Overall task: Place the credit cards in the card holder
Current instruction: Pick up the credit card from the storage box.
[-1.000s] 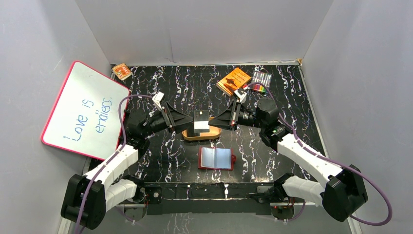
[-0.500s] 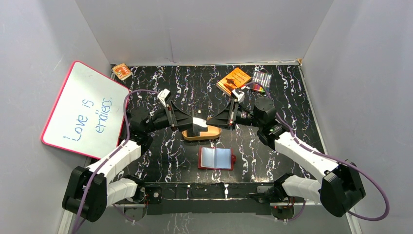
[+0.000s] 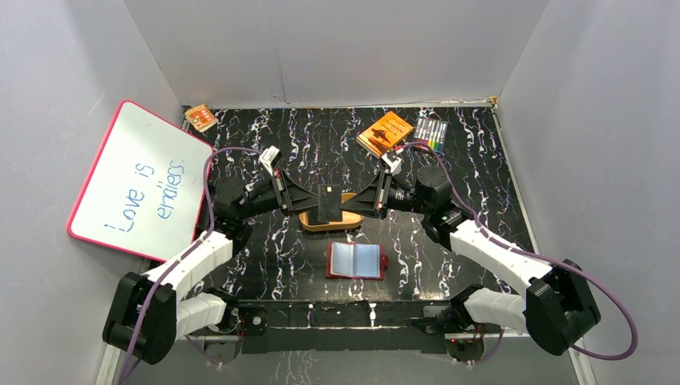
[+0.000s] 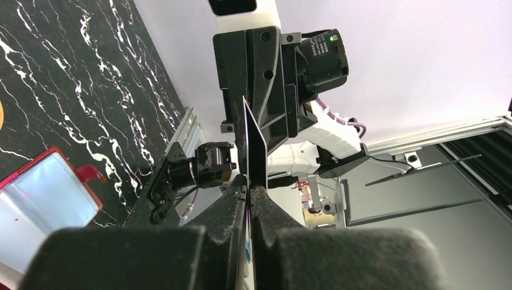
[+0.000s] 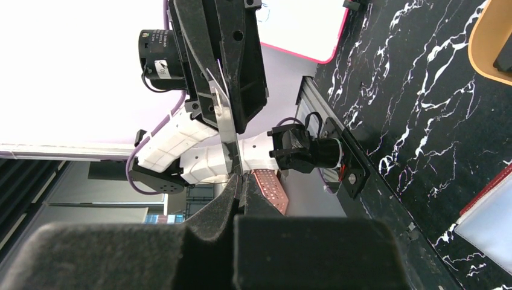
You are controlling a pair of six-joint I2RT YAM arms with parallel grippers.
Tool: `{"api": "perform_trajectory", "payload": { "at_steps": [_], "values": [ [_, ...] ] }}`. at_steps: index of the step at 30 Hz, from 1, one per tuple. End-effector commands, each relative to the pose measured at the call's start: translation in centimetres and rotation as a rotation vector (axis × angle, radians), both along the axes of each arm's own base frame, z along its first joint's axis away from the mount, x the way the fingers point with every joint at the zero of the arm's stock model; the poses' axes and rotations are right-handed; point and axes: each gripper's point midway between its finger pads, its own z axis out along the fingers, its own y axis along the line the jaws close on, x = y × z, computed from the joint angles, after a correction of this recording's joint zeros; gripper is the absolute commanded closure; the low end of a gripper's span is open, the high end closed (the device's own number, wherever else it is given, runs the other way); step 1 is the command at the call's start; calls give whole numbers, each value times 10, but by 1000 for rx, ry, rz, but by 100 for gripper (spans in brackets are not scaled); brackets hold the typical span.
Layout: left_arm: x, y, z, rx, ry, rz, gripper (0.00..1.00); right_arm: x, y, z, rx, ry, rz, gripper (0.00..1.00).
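A dark credit card (image 3: 328,204) hangs in the air above the tan tray, held between both grippers. My left gripper (image 3: 318,202) is shut on the card's left edge, and my right gripper (image 3: 340,202) is shut on its right edge. The left wrist view shows the card (image 4: 256,148) edge-on, rising from my left gripper (image 4: 249,188). In the right wrist view the card (image 5: 226,130) also stands edge-on, above my right gripper (image 5: 240,180). The card holder (image 3: 355,260) lies open on the table in front of the tray, pale pockets up; it also shows as the red-edged card holder (image 4: 42,194).
A tan oval tray (image 3: 308,223) sits under the card, with something dark in it (image 5: 504,57). An orange box (image 3: 385,132) and a marker pack (image 3: 431,132) lie at the back right. A whiteboard (image 3: 136,180) leans at the left, by a small orange item (image 3: 200,118).
My left gripper has shut on the card that the right gripper was holding. The card has lost the pale glare on its dark face and sunk slightly toward the tray.
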Motion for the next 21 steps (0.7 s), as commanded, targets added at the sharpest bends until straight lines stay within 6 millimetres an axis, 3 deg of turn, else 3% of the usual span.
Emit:
{"api": "perform_trajectory", "payload": {
  "at_steps": [1, 14, 21],
  "values": [
    [1, 3, 3, -17, -35, 20, 100, 0, -1, 8, 30, -53, -7, 100],
    [21, 11, -15, -3, 29, 77, 100, 12, 1, -7, 21, -22, -21, 100],
    [25, 11, -19, -2, 41, 74, 100, 17, 4, -9, 29, -16, -10, 86]
  ]
}}
